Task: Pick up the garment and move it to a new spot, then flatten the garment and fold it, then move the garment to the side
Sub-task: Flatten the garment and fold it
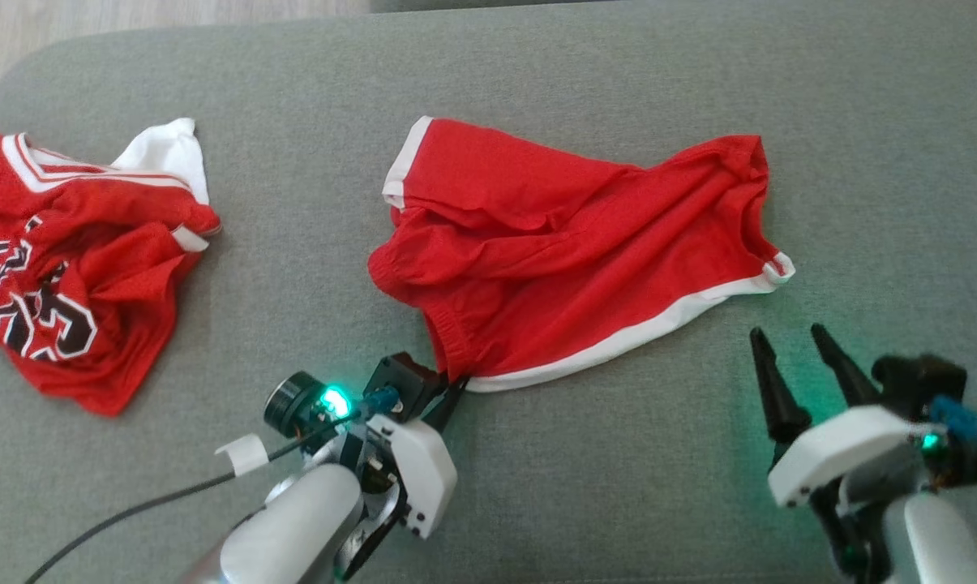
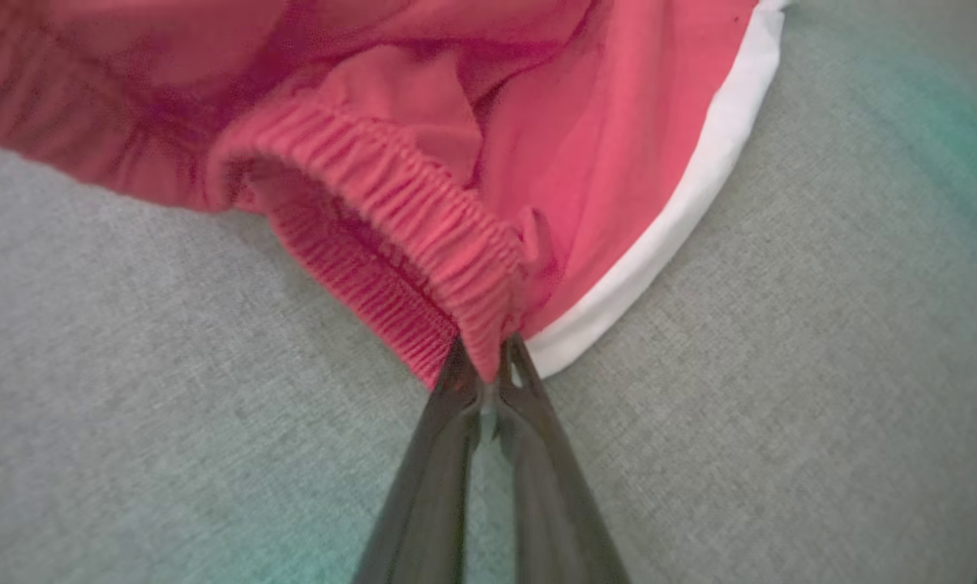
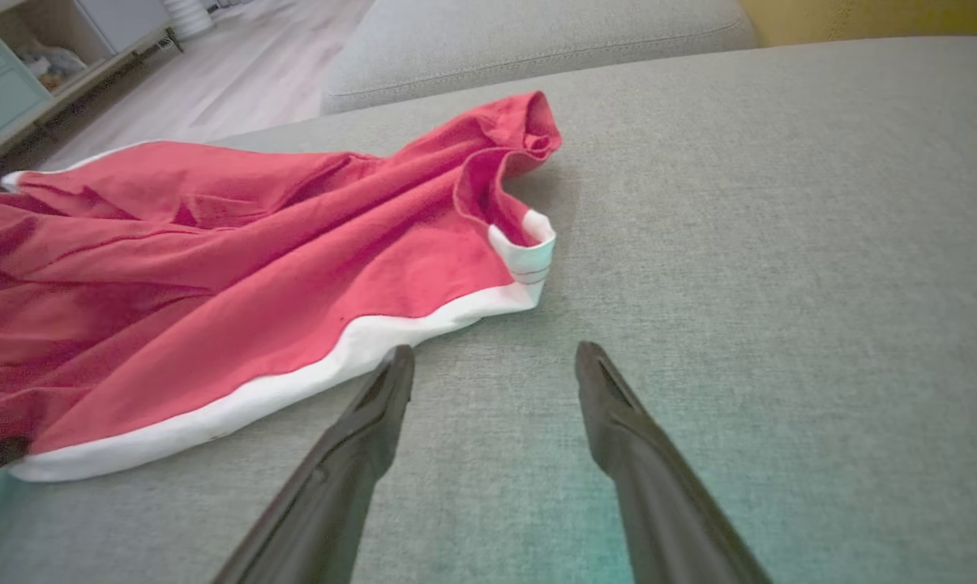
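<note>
Red shorts [image 1: 569,243] lie crumpled on the grey couch [image 1: 585,487], well right of the jersey [image 1: 74,268]. Probably light, floppy, slippery mesh; elastic waistband looks the best hold. Left fingers [image 2: 447,405] clenched on the waistband corner; right fingers [image 3: 374,414] spread, empty.

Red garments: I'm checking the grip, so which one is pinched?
The plain red shorts with white trim, pinched at the waistband by the left fingers; the lettered jersey lies apart.
</note>
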